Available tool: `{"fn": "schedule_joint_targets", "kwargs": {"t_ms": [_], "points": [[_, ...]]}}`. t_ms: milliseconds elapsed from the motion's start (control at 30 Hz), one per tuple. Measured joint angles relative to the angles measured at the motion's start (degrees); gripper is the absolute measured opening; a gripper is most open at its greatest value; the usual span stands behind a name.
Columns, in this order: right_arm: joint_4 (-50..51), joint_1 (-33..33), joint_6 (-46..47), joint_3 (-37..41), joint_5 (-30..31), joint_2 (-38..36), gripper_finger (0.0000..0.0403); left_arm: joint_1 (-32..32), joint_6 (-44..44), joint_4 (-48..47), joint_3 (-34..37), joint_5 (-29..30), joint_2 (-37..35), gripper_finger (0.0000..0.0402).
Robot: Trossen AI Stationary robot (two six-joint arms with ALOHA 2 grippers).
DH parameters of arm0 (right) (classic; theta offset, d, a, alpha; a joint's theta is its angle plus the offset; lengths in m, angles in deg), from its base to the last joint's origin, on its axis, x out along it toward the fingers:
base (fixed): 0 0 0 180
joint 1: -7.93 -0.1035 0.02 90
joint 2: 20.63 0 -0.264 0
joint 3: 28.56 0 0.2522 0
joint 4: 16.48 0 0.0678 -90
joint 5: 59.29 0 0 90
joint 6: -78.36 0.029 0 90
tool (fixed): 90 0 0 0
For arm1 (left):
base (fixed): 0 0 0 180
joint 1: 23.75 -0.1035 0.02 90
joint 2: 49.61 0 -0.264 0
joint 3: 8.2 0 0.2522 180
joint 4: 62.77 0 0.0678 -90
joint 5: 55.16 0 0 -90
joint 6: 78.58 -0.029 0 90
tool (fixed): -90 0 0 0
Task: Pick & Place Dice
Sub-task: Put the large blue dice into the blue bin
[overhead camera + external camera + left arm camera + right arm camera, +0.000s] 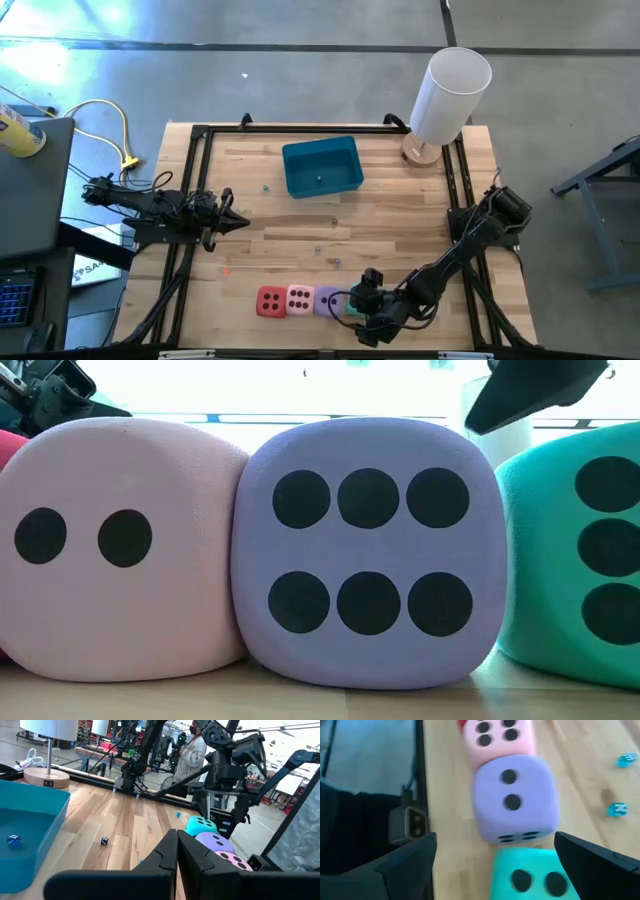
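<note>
High view shows four soft dice lined up in a touching row on the wooden table (390, 215), on the opposite side from the blue bin (321, 167), which sits toward the far edge. Counting along the row, they are the red die (270, 301), the pink die (299, 298), the purple die (327, 299) and the teal-green die (352, 306), the last one partly covered by the right arm. The right gripper (365, 305) hangs directly over the teal-green die at the end of the row farthest from the red one. Its own wrist camera shows the two dark fingers (405, 865) spread wide apart, one on each side of the teal-green die and not pressing on it, with the purple die just beyond it and the pink die after that.

From table height, the pink die shows two pips, the purple die six, and the teal-green die a column of three.

The left gripper (236, 221) waits well apart from the bin, off its left corner, with its fingers pressed together and holding nothing.

Inside the bin lies a tiny blue die (13, 839), and a tiny dark die (104, 841) rests on the wood just outside it. A white cylindrical lamp (447, 100) stands on a round wooden base beside the bin, at the table's far right corner.
</note>
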Motion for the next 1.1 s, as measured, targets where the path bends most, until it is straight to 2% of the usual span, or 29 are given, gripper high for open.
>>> {"fn": "schedule_joint_targets", "kwargs": {"t_ms": [400, 567, 700, 867, 1100], "points": [[-3.61, 0.81, -5.04, -0.02, 0.09, 0.00, 0.0396, 0.00, -0.24, 0.00, 0.00, 0.00, 0.00, 0.0000], [-8.48, 0.40, -12.94, -0.02, 4.04, 0.00, 0.0396, -0.01, -0.24, 0.00, 0.02, 0.00, 0.02, 0.0000], [-10.40, 0.40, -15.18, -0.02, 6.42, -0.60, 0.0396, -0.01, -0.26, 0.00, 0.00, 0.00, 0.00, 0.0000], [-2.51, 0.92, -14.74, -5.11, 6.46, -0.78, 0.0396, 0.00, -1.31, 0.00, 0.00, 0.00, 0.00, 0.0000], [16.23, 0.88, -4.68, -14.34, 6.30, -0.76, 0.0396, 0.01, -1.31, 0.00, 0.00, 0.00, 0.00, 0.0000]]}}
